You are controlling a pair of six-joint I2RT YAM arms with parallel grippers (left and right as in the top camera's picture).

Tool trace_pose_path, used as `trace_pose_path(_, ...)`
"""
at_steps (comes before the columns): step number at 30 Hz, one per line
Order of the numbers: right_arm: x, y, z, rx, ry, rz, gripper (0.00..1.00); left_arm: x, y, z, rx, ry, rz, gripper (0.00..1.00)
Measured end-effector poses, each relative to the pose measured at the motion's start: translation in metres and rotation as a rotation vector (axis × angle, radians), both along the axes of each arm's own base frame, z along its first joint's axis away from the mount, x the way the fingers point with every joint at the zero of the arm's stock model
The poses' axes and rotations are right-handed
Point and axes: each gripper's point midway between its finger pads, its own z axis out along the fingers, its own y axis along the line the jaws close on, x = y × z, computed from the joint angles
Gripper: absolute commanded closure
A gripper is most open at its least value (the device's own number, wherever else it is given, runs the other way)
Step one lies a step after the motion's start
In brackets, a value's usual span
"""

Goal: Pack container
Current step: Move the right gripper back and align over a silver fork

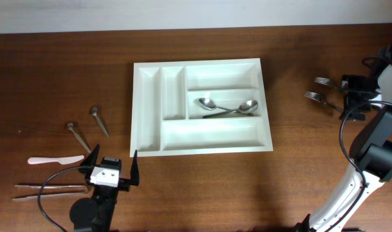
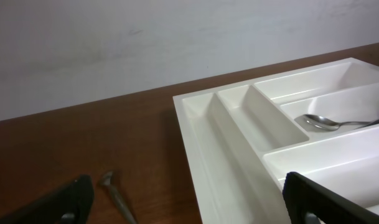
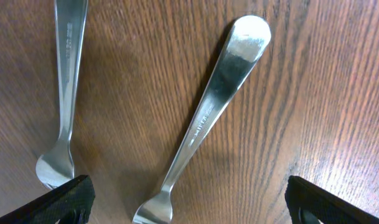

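Note:
The container (image 1: 208,136), a white compartmented tray, lies mid-table with two spoons (image 1: 229,107) crossed in its middle long compartment. My left gripper (image 1: 115,162) stands open near the front edge, just off the tray's front-left corner, holding nothing. In the left wrist view the tray (image 2: 239,155) and one spoon (image 2: 326,122) lie ahead of the open gripper (image 2: 189,211). At the far right, my right gripper (image 1: 345,96) hangs open over two forks (image 1: 318,89). The right wrist view shows one fork's handle (image 3: 208,112) between the open gripper's (image 3: 189,208) jaws and a second handle (image 3: 68,81) by the left finger.
Left of the tray lie two small dark-handled utensils (image 1: 99,120) (image 1: 77,135), a white plastic knife (image 1: 54,160) and thin sticks (image 1: 47,190) near the front edge. One small utensil (image 2: 117,196) shows between my left fingers. A cable loops beside each arm.

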Motion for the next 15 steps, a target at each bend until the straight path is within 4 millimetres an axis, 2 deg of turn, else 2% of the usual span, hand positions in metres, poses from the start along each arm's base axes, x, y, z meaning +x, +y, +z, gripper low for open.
trace_pose_path(15, -0.017, -0.002, -0.002, -0.028, 0.082, -0.005, 0.01, 0.0, 0.0, 0.0, 0.0, 0.0, 0.0, 0.01)
